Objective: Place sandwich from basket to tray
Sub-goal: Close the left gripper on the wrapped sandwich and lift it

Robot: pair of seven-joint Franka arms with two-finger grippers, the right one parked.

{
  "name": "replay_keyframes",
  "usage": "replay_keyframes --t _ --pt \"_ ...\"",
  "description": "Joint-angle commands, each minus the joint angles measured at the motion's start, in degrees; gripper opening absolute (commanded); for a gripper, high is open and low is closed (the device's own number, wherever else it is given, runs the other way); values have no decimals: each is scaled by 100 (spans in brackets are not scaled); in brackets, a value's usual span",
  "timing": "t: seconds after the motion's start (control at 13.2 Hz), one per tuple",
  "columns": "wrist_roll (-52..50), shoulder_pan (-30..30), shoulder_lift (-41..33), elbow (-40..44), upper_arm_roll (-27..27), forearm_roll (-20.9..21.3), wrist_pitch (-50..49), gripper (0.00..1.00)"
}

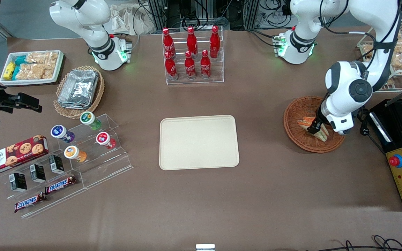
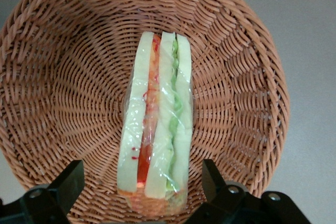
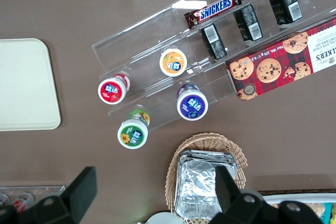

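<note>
Two fingers [image 2: 65,184] of my gripper [image 2: 142,192] stand spread wide, one on each side of the sandwich [image 2: 155,129], with a clear gap of wicker showing between each pad and the bread. I hold them that way so the wedge sits squarely in the middle before I close; nothing is pinched yet. The sandwich stands on edge in the basket [image 2: 47,77], wrapped in clear film, its orange and green layers facing up at me, and I have lined my fingers across its flat bread faces, which I judge to be the firmest place to squeeze. From the front, my gripper [image 1: 315,128] hangs above the basket [image 1: 297,113], right over the sandwich [image 1: 309,124], wrist tipped down toward it.

The basket sits toward my end of the table. The tray [image 1: 199,142], bare and flat, lies in the middle of the table, well apart from the basket toward the parked arm, with open cloth between them, so the carry should be plain. I judge the task barely begun: the grasp comes next, and the film may be slippery, so I should close gently but fully before lifting over the rim.
</note>
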Motion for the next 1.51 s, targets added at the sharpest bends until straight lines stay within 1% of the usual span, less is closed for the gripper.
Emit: replay_keyframes --t 0.0,0.08,0.15,0.23,0.45,0.61,0.68,0.83,0.91,1.06,1.29,1.44 --pt "256 24 109 -86 14 158 344 76" --pt "293 24 205 -77 22 149 457 47" --pt "293 24 285 -86 22 158 649 12" --pt "284 24 320 -77 22 149 678 0" --pt "293 15 320 -16 14 149 669 0" --pt "319 6 190 11 14 158 547 0" --pt "433 -3 50 63 -4 193 250 0" --pt "609 -12 -75 518 -30 560 -653 0" --pt "618 -55 -66 982 -39 701 -1276 0" --pt "828 -64 65 2237 -248 720 -2700 0" --pt "1696 -64 337 3671 -670 711 -3845 0" --pt "2530 -64 513 4455 -838 633 -4470 0"
